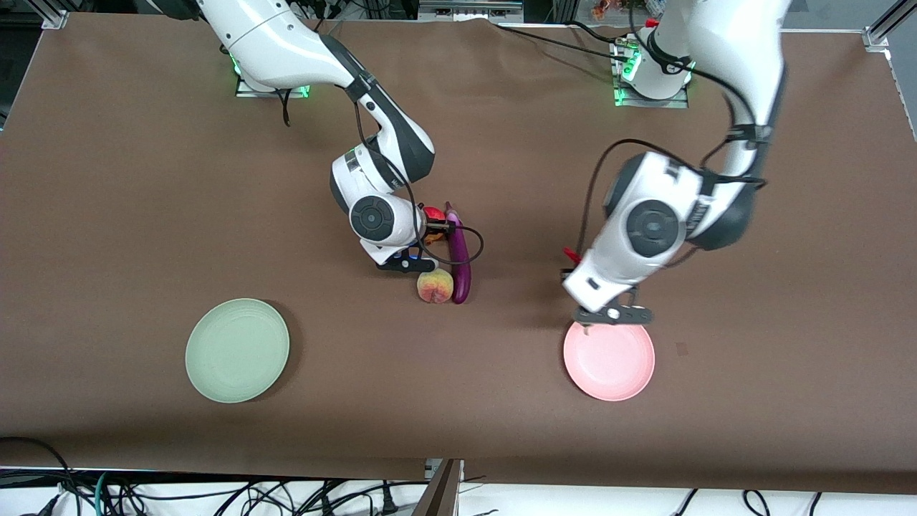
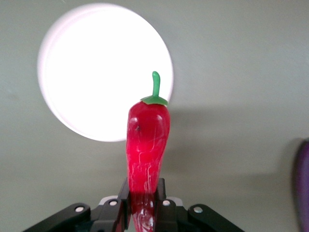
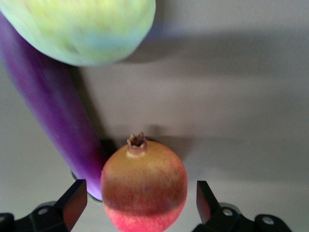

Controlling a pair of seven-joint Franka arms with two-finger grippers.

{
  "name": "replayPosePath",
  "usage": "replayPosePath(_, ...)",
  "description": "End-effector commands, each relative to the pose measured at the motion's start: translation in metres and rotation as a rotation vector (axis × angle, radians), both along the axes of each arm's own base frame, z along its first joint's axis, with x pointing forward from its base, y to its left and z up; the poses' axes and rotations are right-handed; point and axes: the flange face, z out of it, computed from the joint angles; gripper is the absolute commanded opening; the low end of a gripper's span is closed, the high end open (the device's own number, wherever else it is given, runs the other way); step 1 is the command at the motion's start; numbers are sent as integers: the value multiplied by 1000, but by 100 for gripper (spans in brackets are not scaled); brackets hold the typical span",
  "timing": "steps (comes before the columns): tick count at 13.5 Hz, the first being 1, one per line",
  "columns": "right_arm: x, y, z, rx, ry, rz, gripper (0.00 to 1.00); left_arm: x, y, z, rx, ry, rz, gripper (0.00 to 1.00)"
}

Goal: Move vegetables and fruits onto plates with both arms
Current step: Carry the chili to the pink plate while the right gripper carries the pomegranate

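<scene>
This place is a robotics laboratory, not a home or a kitchen. Two white robot arms stand on metal base plates (image 1: 650,93) with green lights, fixed at one edge of the counter (image 1: 143,179), which is covered with a plain brown sheet. Aluminium frame profiles (image 1: 885,29) are at the corners. Many loose black cables (image 1: 301,498) lie on the floor under the edge nearest the front camera, and more cables run across the counter to the bases. The fruits and vegetables look like glossy plastic models, and the two plates are plain test props.
</scene>
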Motion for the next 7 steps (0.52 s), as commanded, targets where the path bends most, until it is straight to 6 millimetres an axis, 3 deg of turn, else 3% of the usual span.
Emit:
replayPosePath(1,-10,2,-8,-11,2,2,100,25,59,6,2,-18,-91,2)
replayPosePath(3,-15,6,-14,-16,10,10,100,49,85,-1,-18,-47,-141,2)
replayPosePath(5,-17,6,-21,-22,19,12,96,65,89,-19,-27,-90,-154,2)
replayPosePath(6,-16,5,-22,-20,20,17,87,71,86,-30,-35,-131,-156,2)
replayPosePath(7,-16,5,-22,-21,19,22,71,77,85,-38,-44,-179,-156,2)
